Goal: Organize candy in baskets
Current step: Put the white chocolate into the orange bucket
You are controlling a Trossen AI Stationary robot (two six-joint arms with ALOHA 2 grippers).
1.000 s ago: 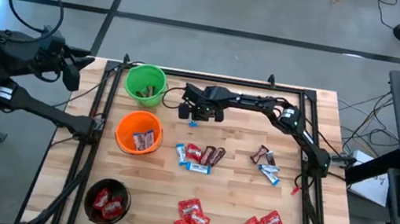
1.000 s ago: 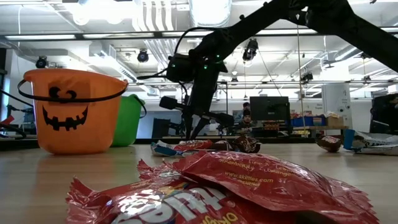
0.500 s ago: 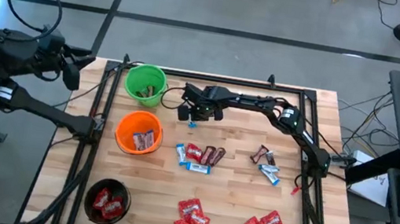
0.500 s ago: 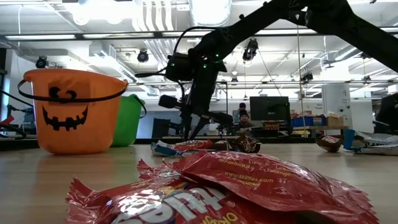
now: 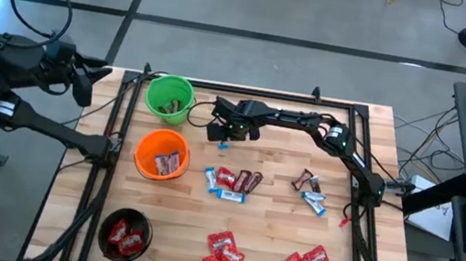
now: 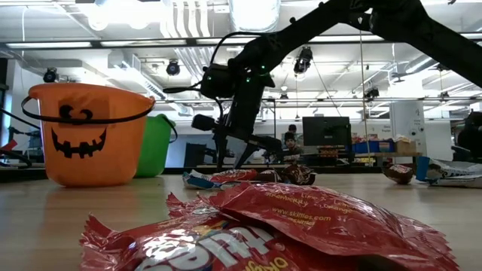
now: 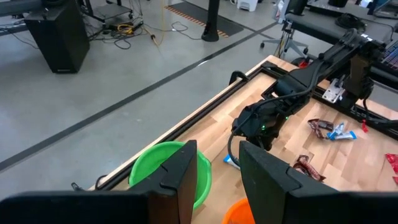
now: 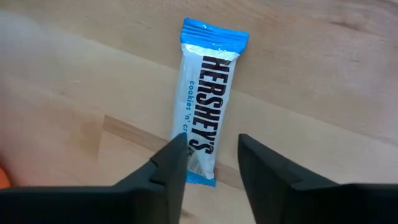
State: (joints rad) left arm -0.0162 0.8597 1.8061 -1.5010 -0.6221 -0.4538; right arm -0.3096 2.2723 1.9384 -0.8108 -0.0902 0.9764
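My right claw open, right above blue-and-white wrapped candy bar; bar's long axis runs lengthwise between fingers, not across; near bright green plastic bucket.

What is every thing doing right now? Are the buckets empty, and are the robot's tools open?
Green bucket: upright, some candy inside.
Orange bucket: upright, candy inside.
Black bucket: upright, red candy inside.
Blue-and-white bar: flat on the table, not held.
Right tool: open, over that bar.
Left tool: open, empty, beyond the table's edge.
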